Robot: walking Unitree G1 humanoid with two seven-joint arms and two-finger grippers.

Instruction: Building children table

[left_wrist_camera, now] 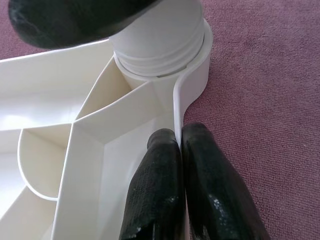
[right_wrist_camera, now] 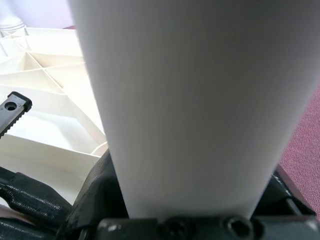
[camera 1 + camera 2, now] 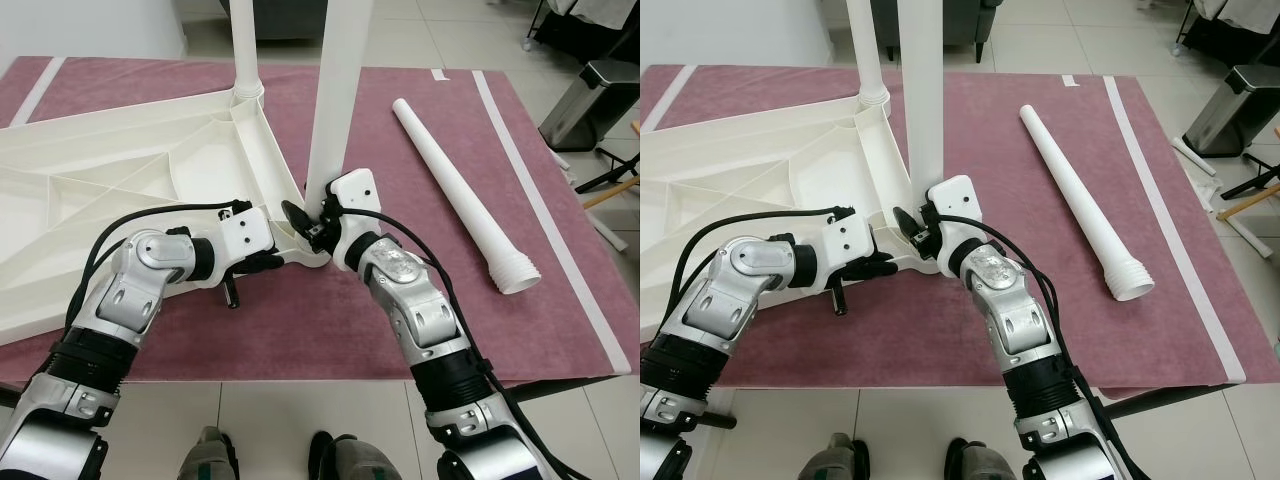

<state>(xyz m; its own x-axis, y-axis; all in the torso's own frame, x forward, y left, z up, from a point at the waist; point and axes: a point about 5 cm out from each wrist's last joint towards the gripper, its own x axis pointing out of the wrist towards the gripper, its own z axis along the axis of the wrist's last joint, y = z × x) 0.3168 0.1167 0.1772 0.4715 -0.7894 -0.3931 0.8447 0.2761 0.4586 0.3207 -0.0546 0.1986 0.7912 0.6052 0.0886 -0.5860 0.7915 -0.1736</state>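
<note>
Tabletop (image 3: 120, 160) is lying upside down on the mat (image 3: 330, 330); your right gripper (image 3: 315, 222) is clasping the corner leg (image 3: 335, 90), left gripper (image 1: 180, 165) pinching the tabletop's rim. Plastic's looking light, stiff, slick: grip low.

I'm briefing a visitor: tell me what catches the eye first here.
The upturned white tabletop on the maroon mat, with two legs standing in its corners: the far leg and the near leg. The right gripper clasps the near leg at its base while the left gripper pinches the tabletop rim beside it. A third leg lies loose on the mat to the right.
</note>
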